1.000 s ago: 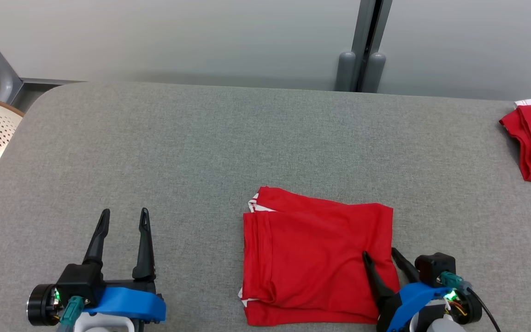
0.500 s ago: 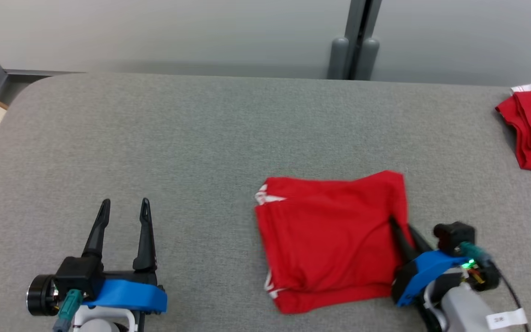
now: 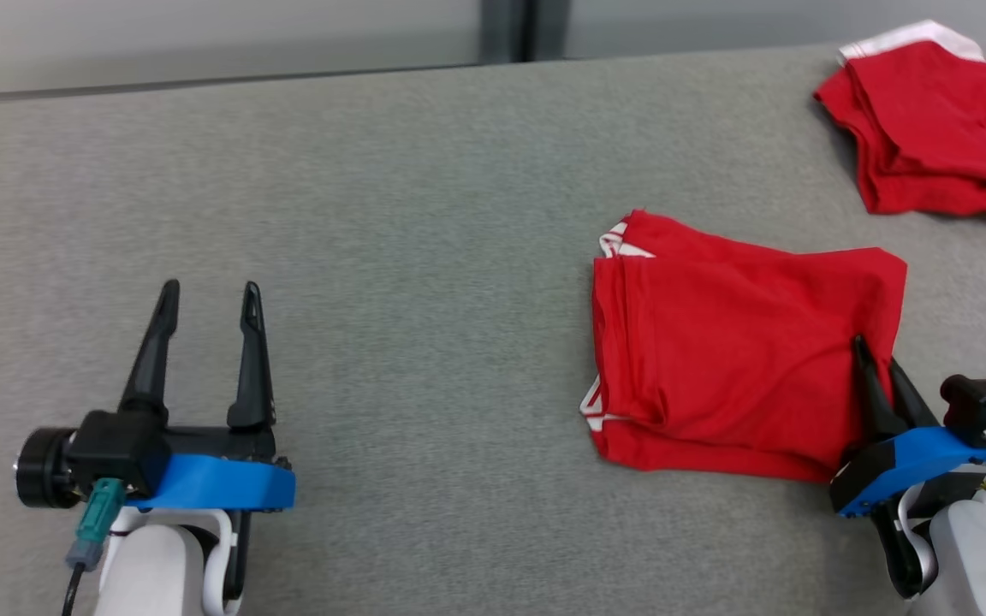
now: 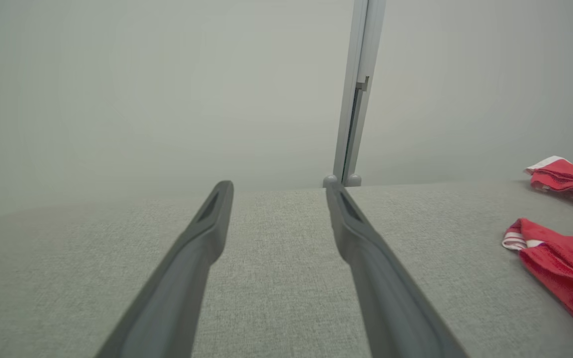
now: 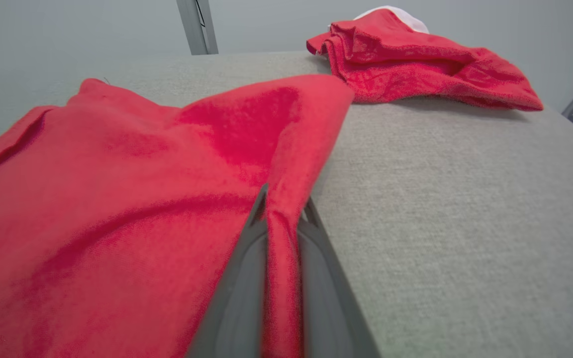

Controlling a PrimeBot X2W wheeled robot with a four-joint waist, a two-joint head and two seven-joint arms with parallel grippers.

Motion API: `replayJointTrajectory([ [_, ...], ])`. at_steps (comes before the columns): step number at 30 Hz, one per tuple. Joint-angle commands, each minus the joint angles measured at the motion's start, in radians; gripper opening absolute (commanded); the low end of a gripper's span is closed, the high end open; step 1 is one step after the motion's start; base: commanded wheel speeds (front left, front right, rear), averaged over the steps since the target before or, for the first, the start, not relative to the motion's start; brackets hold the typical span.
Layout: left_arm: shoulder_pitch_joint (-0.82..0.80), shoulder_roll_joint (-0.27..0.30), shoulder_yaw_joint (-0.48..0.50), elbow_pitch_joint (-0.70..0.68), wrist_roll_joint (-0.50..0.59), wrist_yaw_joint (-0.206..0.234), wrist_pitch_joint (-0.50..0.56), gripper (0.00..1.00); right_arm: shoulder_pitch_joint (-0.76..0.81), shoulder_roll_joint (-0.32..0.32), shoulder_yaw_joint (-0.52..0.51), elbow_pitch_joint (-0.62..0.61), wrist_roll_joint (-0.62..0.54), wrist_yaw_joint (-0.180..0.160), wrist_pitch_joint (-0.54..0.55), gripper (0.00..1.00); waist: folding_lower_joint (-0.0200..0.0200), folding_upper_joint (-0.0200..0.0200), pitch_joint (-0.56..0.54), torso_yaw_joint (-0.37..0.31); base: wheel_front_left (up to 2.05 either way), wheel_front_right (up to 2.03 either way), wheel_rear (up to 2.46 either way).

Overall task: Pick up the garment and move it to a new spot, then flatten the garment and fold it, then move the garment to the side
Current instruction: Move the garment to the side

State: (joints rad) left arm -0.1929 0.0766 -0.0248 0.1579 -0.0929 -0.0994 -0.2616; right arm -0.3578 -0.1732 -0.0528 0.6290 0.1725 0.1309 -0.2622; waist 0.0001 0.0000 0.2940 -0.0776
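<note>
The folded red cloth garment with white trim (image 3: 741,368) lies flat on the right part of the grey fabric-covered worktop (image 3: 424,214), nearer the front edge than the back. The right gripper (image 3: 876,352) sits at the garment's near right corner, its two dark fingers drawn narrow and pinching a raised ridge of the red cloth between them, as the right wrist view shows. A second red garment with a white band (image 3: 929,120), loosely bunched, rests at the far right corner, apart from the first with bare worktop between them. The left gripper (image 3: 210,288) hangs over the bare left part near the front edge, fingers spread wide and holding nothing. A grey upright post (image 4: 356,94) stands behind the back edge.
</note>
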Motion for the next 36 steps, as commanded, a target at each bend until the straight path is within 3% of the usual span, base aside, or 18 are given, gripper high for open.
replayJointTrajectory([
  [1,-0.022,0.010,0.003,-0.007,0.008,-0.005,-0.004,1.00,0.007,0.001,-0.009,-0.013,-0.001,0.000,-0.003,0.00,-0.0001,0.0000,0.059,-0.065,0.00,0.00,0.00],
  [8,-0.060,0.041,0.016,-0.025,0.019,-0.007,-0.004,1.00,0.017,0.027,-0.026,-0.067,-0.008,0.000,-0.003,0.00,-0.0001,0.0000,0.110,-0.145,0.00,0.00,0.00],
  [17,-0.085,0.044,0.010,-0.037,0.023,-0.009,-0.004,1.00,-0.046,-0.002,0.000,-0.164,-0.052,0.000,-0.003,0.00,-0.0001,0.0000,0.124,-0.125,0.00,0.00,0.00],
  [28,-0.120,0.052,0.004,-0.083,0.030,-0.012,-0.004,1.00,-0.384,-0.185,0.132,-0.142,-0.072,0.000,0.031,0.00,-0.0001,0.0000,0.216,-0.086,0.00,0.00,0.00],
  [36,-0.179,0.057,-0.022,-0.121,0.038,-0.016,-0.004,1.00,-0.621,-0.364,0.123,-0.006,-0.038,0.000,0.086,0.00,-0.0001,0.0000,0.315,-0.040,0.00,0.00,0.00],
])
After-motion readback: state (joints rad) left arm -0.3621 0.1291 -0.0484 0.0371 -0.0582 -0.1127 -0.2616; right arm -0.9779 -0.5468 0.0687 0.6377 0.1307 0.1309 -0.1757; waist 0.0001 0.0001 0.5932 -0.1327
